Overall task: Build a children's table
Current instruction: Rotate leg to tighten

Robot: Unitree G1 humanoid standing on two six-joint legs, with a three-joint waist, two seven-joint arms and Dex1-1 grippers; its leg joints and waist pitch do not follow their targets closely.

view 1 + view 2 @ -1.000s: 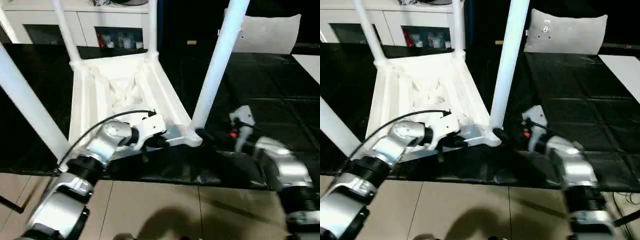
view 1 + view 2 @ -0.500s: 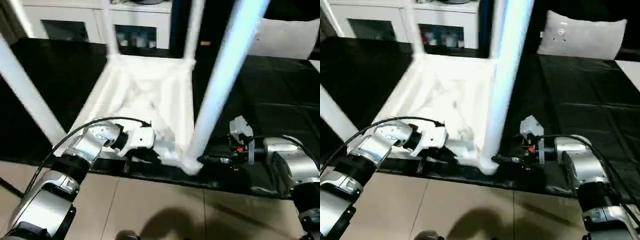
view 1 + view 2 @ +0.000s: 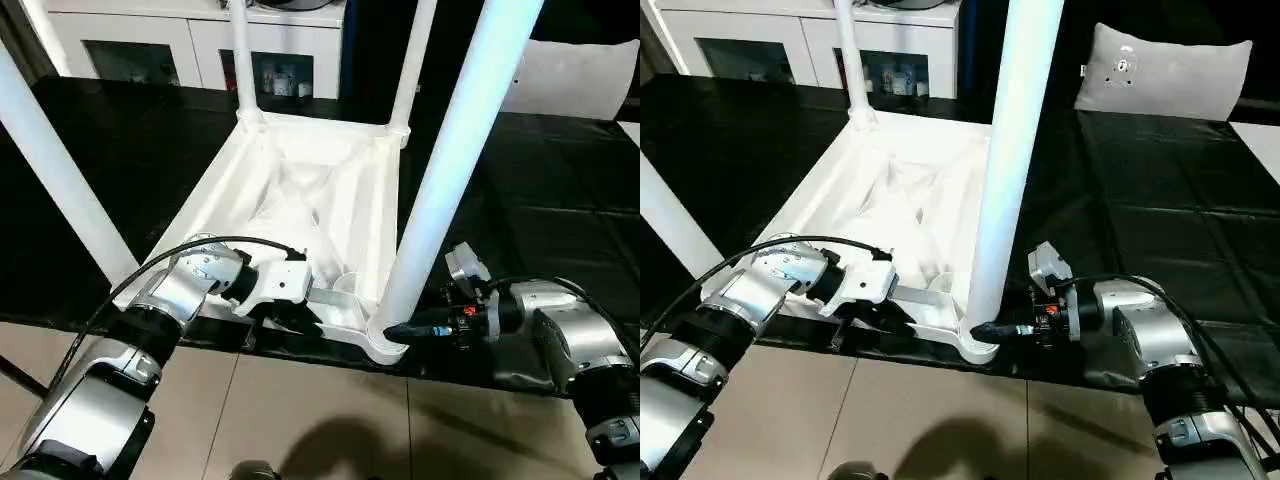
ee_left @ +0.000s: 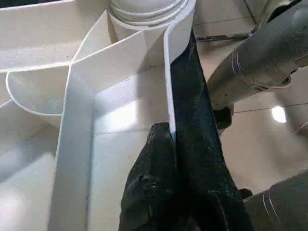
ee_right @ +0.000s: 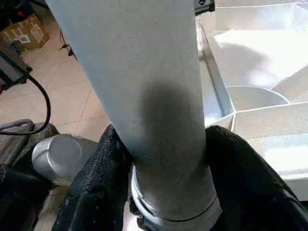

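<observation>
The white children's table [image 3: 300,190] lies upside down on a black-covered surface, its ribbed underside up and its legs pointing up. My left gripper [image 3: 300,315] is shut on the thin rim of the top at the near edge; in the left wrist view its black fingers [image 4: 159,159] pinch that wall. My right gripper [image 3: 985,328] reaches in from the right at the foot of the near right leg [image 3: 450,170]. In the right wrist view one black finger [image 5: 103,168] presses each side of that leg [image 5: 144,72], just above its corner socket.
The black cover [image 3: 540,200] ends at a near edge, with tiled floor [image 3: 330,420] below it. A white cabinet with glass doors [image 3: 150,40] stands behind, and a grey cushion [image 3: 1165,70] lies at the back right. The near left leg [image 3: 50,170] rises beside my left arm.
The view has shifted. My right gripper has moved in to the foot of the near right leg, and its fingers have narrowed onto it. My left gripper keeps its hold on the rim.
</observation>
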